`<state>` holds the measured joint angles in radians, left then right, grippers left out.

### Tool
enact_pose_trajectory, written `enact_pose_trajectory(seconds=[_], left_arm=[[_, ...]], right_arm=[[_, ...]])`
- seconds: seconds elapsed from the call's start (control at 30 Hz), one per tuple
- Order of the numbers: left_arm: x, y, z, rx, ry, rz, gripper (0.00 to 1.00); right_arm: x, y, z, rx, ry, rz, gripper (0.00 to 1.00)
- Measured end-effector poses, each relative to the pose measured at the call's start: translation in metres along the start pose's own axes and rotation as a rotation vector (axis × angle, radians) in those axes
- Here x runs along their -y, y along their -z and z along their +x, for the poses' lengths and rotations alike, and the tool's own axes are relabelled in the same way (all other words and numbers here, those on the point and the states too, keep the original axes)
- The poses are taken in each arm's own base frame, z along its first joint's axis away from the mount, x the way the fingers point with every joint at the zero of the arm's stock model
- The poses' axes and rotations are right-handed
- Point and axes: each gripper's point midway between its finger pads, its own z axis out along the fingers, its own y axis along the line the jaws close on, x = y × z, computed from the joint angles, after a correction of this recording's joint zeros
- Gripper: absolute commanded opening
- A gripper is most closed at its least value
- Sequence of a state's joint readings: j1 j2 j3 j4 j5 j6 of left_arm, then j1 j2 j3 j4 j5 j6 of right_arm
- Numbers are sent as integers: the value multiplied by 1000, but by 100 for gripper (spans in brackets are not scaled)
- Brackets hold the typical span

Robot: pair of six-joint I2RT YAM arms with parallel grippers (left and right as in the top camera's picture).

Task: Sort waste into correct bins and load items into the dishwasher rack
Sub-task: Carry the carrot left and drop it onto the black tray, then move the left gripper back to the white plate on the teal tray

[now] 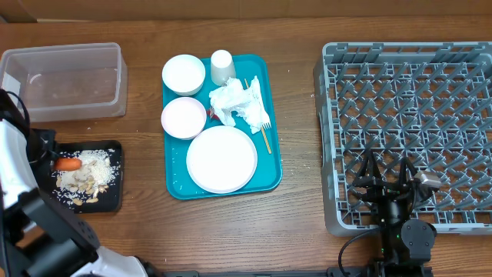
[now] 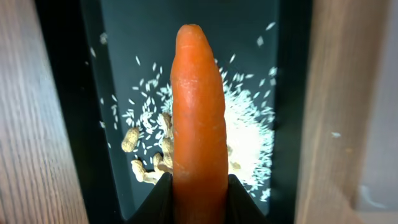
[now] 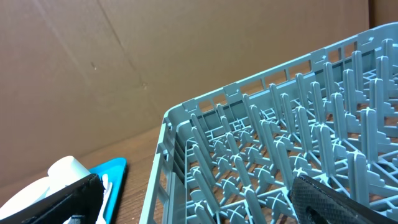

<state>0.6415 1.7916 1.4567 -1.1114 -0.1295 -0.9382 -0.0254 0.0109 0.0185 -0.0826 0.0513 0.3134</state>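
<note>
My left gripper (image 2: 199, 190) is clamped on the thick end of the carrot (image 2: 198, 112). The carrot hangs over the black tray (image 2: 124, 37), above the rice and peanuts (image 2: 144, 171) already lying in it. I judge this step to be the drop. I would keep the carrot over the middle of the tray, well inside both long walls, and lower it close to the scraps. Then I would spread the fingers only a little, so it settles instead of rolling out or scattering rice. The clear tub (image 1: 69, 85) sits just beyond, so I should not drift that way.

My right gripper (image 1: 387, 173) waits with its fingers wide apart and empty over the near edge of the grey rack (image 1: 407, 69).

I can read no brand, label or writing on anything.
</note>
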Motion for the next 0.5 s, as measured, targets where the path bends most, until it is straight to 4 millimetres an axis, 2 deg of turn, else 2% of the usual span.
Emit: enact_pose_trajectory(seconds=[0.13,0.2,0.23,0.33,0.37,0.4,0.5], left_arm=[[-3,-22,11,-66,-10,-49,15],[-3,-28,14,-83,-17,-58,25],[-3,-29,14,-88,-22,-58,33],[-2,-29,15,-94,-37,-53,39],[-2,-29,15,-95,-40,-53,65],[-2,-29,16,-95,-42,-53,100],[-2,-29,16,-99,-52,-50,100]], right_arm=[[0,0,0,0,0,0,100],[0,0,0,1,0,1,100],[0,0,0,0,0,0,100],[0,0,0,0,0,0,100],[0,0,0,0,0,0,100],[0,0,0,0,0,0,100],[0,0,0,0,0,0,100]])
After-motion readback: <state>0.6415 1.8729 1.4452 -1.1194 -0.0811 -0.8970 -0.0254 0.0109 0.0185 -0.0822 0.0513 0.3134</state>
